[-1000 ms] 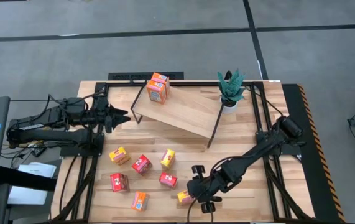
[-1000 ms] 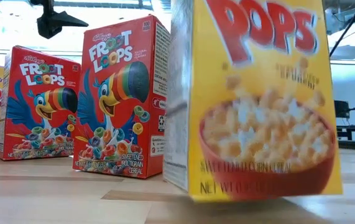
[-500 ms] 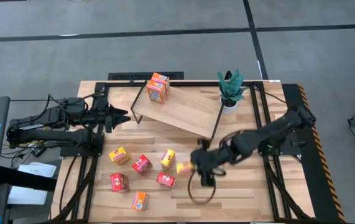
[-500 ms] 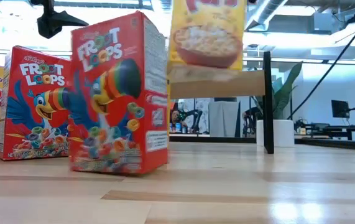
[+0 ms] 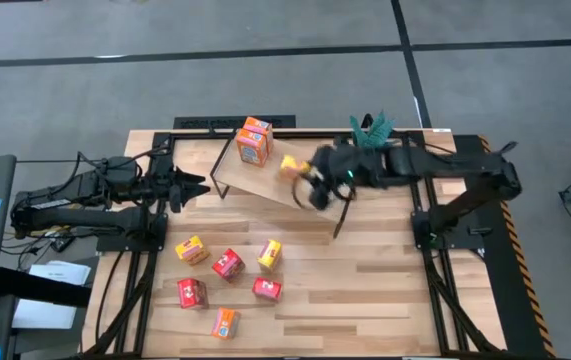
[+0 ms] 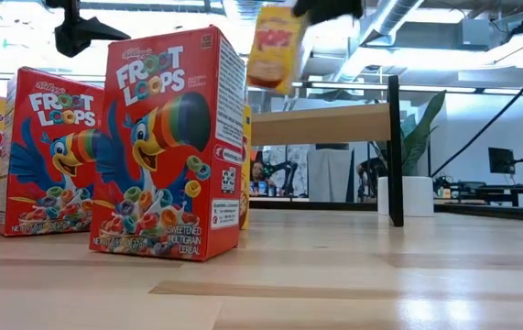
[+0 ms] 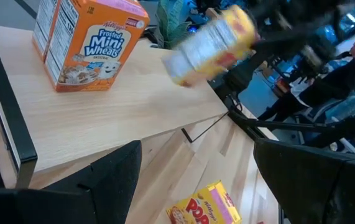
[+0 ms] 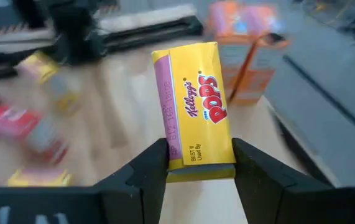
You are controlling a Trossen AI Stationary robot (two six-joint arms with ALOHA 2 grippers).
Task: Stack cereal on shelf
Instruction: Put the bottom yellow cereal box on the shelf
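My right gripper (image 5: pixel 310 172) is shut on a yellow Pops cereal box (image 8: pixel 194 109), held above the light-wood shelf (image 5: pixel 290 175); the box also shows in the low view (image 6: pixel 276 43) and the left wrist view (image 7: pixel 211 46). Two orange Mini Wheats boxes (image 5: pixel 253 140) stand on the shelf's far left corner. Several red, orange and yellow boxes (image 5: pixel 227 265) stand on the tabletop near the front left. My left gripper (image 5: pixel 203 187) is open and empty, left of the shelf. My right gripper pinches the yellow Pops box by its two broad faces at one end (image 8: pixel 199 165), between its two fingers (image 8: pixel 146 171). The box juts out past the fingertips along the fingers' line. It is lifted clear, above the shelf board.
A potted green plant (image 5: pixel 370 140) stands by the shelf's far right corner. The shelf's thin black legs (image 6: pixel 394 151) stand on the plank tabletop. A large red Froot Loops box (image 6: pixel 165 147) stands close to the low camera. A person shows beyond the table (image 7: pixel 351 62).
My right gripper has lifted the yellow Pops box off the table's near side and carried it up and toward the far edge, over the shelf. The red Froot Loops box next to it has shifted and stands upright now.
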